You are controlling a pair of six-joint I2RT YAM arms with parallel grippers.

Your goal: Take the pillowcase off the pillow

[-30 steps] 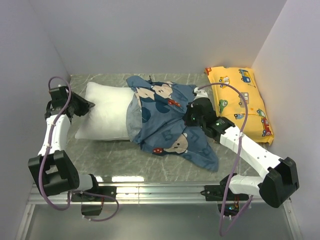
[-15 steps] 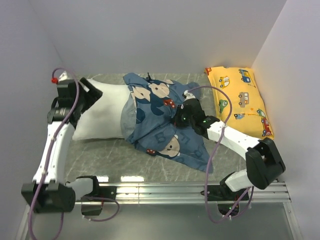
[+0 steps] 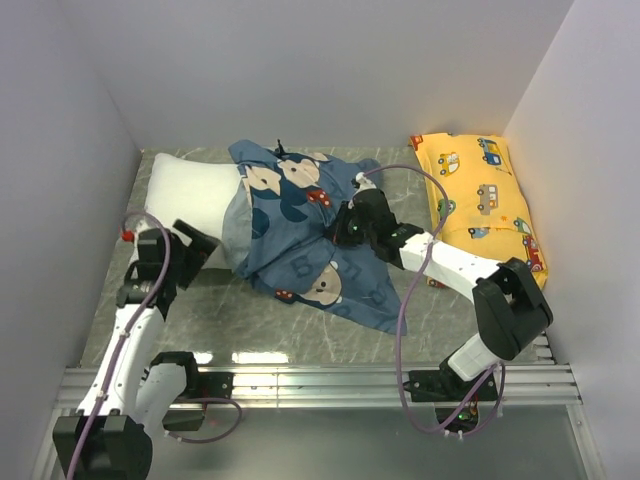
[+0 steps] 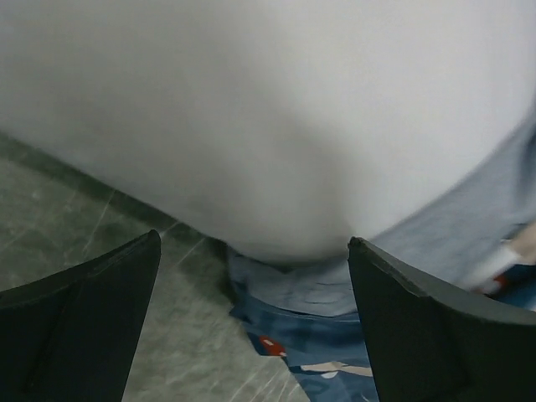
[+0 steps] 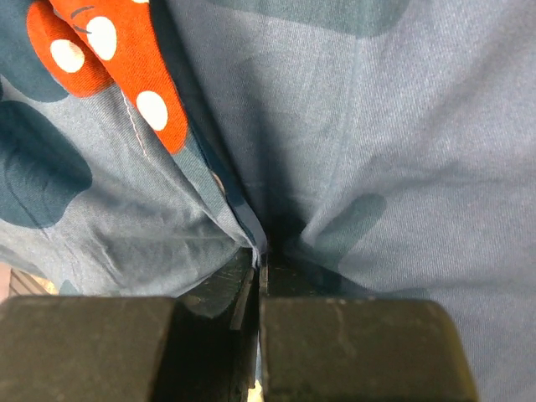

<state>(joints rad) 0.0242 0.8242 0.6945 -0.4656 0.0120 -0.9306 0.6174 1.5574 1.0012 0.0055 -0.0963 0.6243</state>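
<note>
The white pillow lies at the back left, its right half still inside the dusty-blue pillowcase, which spreads crumpled toward the table's middle. My left gripper is open at the pillow's near edge, holding nothing. In the left wrist view its fingers frame the pillow bulging above the pillowcase hem. My right gripper rests on the case's right side. In the right wrist view it is shut on a pinched fold of the pillowcase.
A yellow car-print pillow lies against the right wall. White walls enclose the left, back and right sides. Grey marbled tabletop shows in front of the pillowcase, with the metal rail along the near edge.
My left gripper opened, left the pillow's far-left end and swung down to its near edge. My right gripper slid left with the pillowcase, and pillow and case shifted left and back.
</note>
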